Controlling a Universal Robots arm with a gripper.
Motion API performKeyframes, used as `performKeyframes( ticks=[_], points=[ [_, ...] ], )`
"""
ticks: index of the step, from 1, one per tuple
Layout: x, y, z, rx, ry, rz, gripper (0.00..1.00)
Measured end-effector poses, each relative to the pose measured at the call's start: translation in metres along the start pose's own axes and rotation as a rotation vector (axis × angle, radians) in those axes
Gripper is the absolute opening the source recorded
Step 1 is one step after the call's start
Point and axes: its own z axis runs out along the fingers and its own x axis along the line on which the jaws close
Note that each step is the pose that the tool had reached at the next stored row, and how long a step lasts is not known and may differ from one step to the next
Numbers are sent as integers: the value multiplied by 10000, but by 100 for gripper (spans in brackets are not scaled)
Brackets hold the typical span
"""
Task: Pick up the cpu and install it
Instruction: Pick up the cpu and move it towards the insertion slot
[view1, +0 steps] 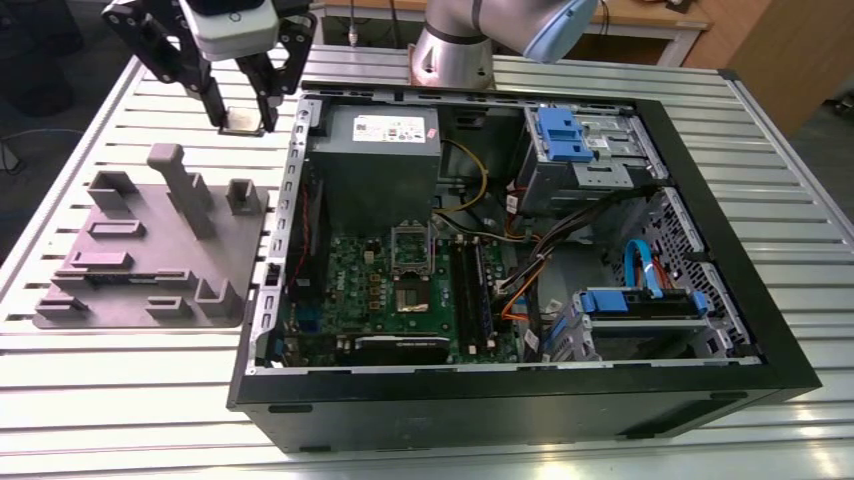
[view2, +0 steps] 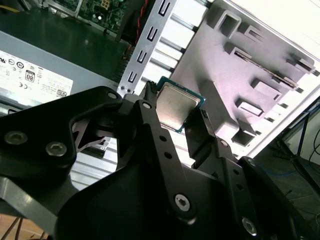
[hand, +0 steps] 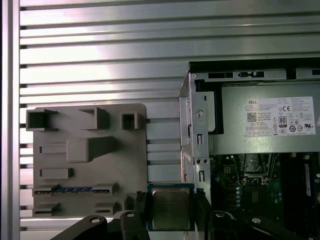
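Slatted metal worktop (view1: 80, 400) carrying open computer case (view1: 534, 400) and grey fixture tray (view1: 147, 250), side by side. Inside case: green motherboard (view1: 400, 290), grey power supply box (view1: 380, 150), blue-clipped drive bays (view1: 577, 135), loose cables. Black hand (view1: 244, 118) raised over worktop beyond tray, just outside case wall, clamped on cpu (view2: 176, 107). Silvery cpu face visible between fingers in both wrist views.
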Motion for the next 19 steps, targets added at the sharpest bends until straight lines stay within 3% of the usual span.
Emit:
performKeyframes(
  ticks=[19],
  points=[
    [-54, 3, -1, 0, 0, 0, 47]
  ],
)
